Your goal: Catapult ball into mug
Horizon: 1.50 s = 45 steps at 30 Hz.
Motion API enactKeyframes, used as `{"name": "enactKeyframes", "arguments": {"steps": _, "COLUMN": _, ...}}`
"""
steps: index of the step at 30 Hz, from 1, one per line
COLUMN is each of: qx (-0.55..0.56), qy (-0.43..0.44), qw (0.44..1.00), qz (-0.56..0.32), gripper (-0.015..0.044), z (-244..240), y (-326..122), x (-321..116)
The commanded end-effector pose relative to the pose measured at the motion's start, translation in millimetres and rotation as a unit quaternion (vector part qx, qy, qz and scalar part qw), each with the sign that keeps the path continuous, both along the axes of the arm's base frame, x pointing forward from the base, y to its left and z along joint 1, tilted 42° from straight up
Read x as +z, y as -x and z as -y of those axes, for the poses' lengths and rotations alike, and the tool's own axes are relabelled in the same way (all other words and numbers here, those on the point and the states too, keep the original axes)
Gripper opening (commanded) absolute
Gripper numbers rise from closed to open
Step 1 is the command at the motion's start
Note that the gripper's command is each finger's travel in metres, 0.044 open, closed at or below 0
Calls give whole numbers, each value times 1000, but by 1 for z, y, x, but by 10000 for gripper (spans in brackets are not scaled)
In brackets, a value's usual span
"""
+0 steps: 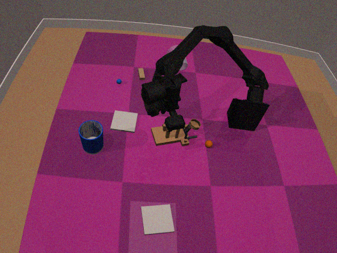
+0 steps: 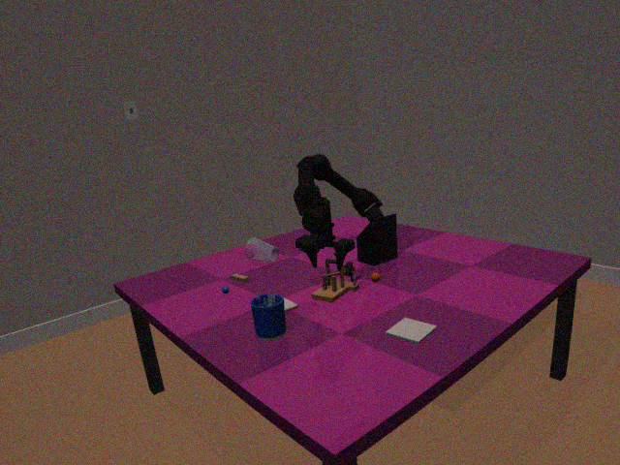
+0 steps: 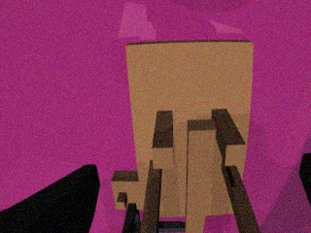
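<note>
Straddling the catapult: we see our fingers (image 1: pixel 175 123) (image 2: pixel 310 251) released and spread wide, one on either side of its uprights, grasping nothing.
Catapult: we find its wooden base (image 1: pixel 160 136) (image 2: pixel 327 293) (image 3: pixel 190 73) flat on the checkered magenta tabletop (image 1: pixel 163 166) (image 2: pixel 325 390) (image 3: pixel 49 73), the bare end pointing roughly toward the mug.
Catapult cup: in the top view we see the round cup (image 1: pixel 194 124) raised at the end nearer our arm's base.
Orange ball: we have the orange ball (image 1: pixel 208 143) (image 2: pixel 375 276) on the tabletop, near the catapult's cup end but apart from it.
Blue ball: we see the smaller blue ball (image 1: pixel 118 80) (image 2: pixel 225 290) near the wooden block (image 1: pixel 141 74) (image 2: pixel 239 277), well apart from the catapult.
Blue mug: we have the blue mug (image 1: pixel 91 144) (image 2: pixel 268 318) upright, mouth up, well apart from the catapult.
White tiles: we see one white tile (image 1: pixel 124 121) (image 2: pixel 290 304) between mug and catapult, slightly off to one side, and a second tile (image 1: pixel 157 219) (image 2: pixel 411 328) well apart from both.
Clear cup: we make out the clear cup (image 1: pixel 184 64) (image 2: pixel 260 249) tipped on its side, partly hidden by our arm (image 1: pixel 215 32) (image 2: pixel 314 168) in the top view.
Arm: we arch it from the black base block (image 1: pixel 246 114) (image 2: pixel 375 245) over to the catapult.
</note>
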<state>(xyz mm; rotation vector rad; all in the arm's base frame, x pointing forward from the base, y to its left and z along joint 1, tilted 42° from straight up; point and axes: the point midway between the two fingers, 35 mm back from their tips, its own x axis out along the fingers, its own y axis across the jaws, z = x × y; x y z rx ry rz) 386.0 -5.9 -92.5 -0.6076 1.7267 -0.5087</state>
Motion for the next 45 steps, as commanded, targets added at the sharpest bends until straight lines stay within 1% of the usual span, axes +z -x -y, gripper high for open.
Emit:
{"name": "enactKeyframes", "arguments": {"steps": 1, "qx": 2, "qy": -3, "qw": 1000, "qz": 10, "gripper": 440, "z": -26, "y": -7, "x": 32}}
{"name": "enactKeyframes", "arguments": {"steps": 2, "qx": 2, "qy": -3, "qw": 1000, "qz": 10, "gripper": 440, "z": -26, "y": -7, "x": 32}}
{"name": "enactKeyframes", "arguments": {"steps": 3, "qx": 7, "qy": -2, "qw": 1000, "qz": 11, "gripper": 440, "z": -15, "y": -6, "x": 16}}
{"name": "enactKeyframes", "arguments": {"steps": 7, "qx": 7, "qy": -2, "qw": 1000, "qz": 11, "gripper": 440, "z": -16, "y": -6, "x": 18}}
{"name": "enactKeyframes", "arguments": {"steps": 10, "qx": 8, "qy": -2, "qw": 1000, "qz": 15, "gripper": 440, "z": -24, "y": -4, "x": 29}}
{"name": "enactKeyframes", "arguments": {"steps": 14, "qx": 8, "qy": -2, "qw": 1000, "qz": 15, "gripper": 440, "z": -24, "y": -4, "x": 29}}
{"name": "enactKeyframes", "arguments": {"steps": 16, "qx": 8, "qy": -2, "qw": 1000, "qz": 15, "gripper": 440, "z": -17, "y": -3, "x": 21}}
{"name": "enactKeyframes", "arguments": {"steps": 19, "qx": 8, "qy": -1, "qw": 1000, "qz": 15, "gripper": 440, "z": 5, "y": 2, "x": -4}}
{"name": "enactKeyframes", "arguments": {"steps": 27, "qx": 8, "qy": -1, "qw": 1000, "qz": 15, "gripper": 440, "z": 8, "y": 3, "x": -8}}
{"name": "enactKeyframes", "arguments": {"steps": 45, "qx": 8, "qy": -1, "qw": 1000, "qz": 15, "gripper": 440, "z": 27, "y": 7, "x": -30}}
